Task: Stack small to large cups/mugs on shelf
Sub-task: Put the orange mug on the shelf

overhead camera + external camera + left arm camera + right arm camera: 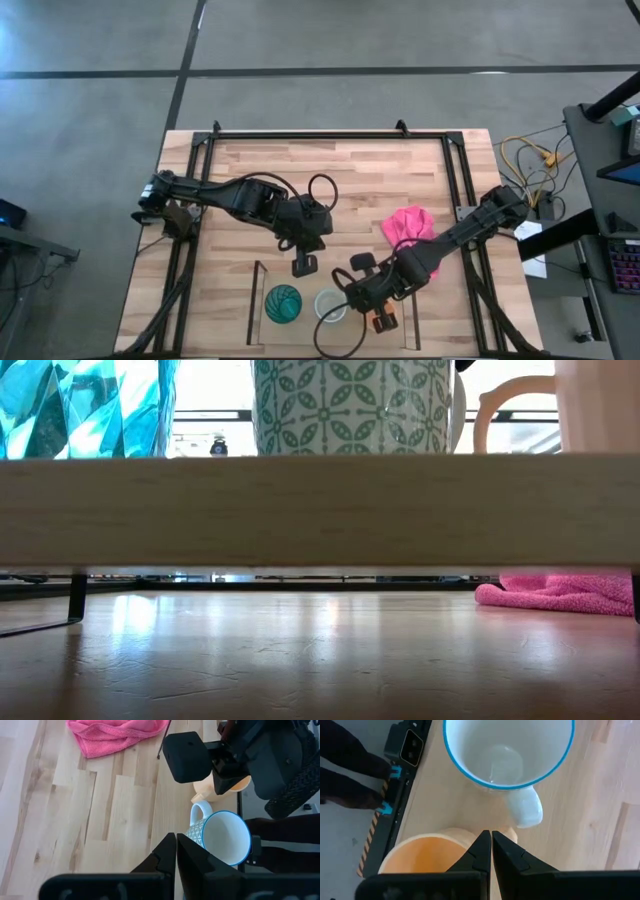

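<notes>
My right hand (491, 838) is pinched together over the orange mug, holding nothing — the mug already stands beside the white mug (507, 751).

Grey concrete floor (90, 120) with dark seams, desk (600, 180) at right.

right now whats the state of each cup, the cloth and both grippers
tumbler: upright on the shelf, empty
white mug: upright on shelf, empty
orange mug: upright on shelf, beside white mug
cloth: crumpled on the table
left gripper: shut, empty
right gripper: shut, over orange mug
</notes>
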Robot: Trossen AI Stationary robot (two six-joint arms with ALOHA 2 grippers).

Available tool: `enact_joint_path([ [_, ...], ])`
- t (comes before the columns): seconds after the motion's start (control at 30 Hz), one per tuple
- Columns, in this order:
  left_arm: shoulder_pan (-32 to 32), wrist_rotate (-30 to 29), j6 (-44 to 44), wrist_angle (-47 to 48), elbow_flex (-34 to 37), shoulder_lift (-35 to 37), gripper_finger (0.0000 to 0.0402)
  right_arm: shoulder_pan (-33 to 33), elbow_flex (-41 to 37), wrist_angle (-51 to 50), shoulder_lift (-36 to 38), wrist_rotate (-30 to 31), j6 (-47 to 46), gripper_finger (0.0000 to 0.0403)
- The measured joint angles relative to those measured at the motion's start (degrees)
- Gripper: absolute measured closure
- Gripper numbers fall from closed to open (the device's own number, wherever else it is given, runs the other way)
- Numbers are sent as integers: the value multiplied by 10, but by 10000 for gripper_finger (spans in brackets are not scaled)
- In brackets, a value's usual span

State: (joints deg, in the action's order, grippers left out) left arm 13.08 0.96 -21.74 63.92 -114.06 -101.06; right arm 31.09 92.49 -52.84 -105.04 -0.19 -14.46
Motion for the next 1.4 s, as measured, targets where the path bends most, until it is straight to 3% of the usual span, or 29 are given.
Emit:
enact_joint_path([
  [0.77,0,-6,0,0,0,0,402,-4,0,17,-33,-13,10,394],
  [1.4,0,-6,0,0,0,0,402,-23,0,-94,-35,4,-69,394],
])
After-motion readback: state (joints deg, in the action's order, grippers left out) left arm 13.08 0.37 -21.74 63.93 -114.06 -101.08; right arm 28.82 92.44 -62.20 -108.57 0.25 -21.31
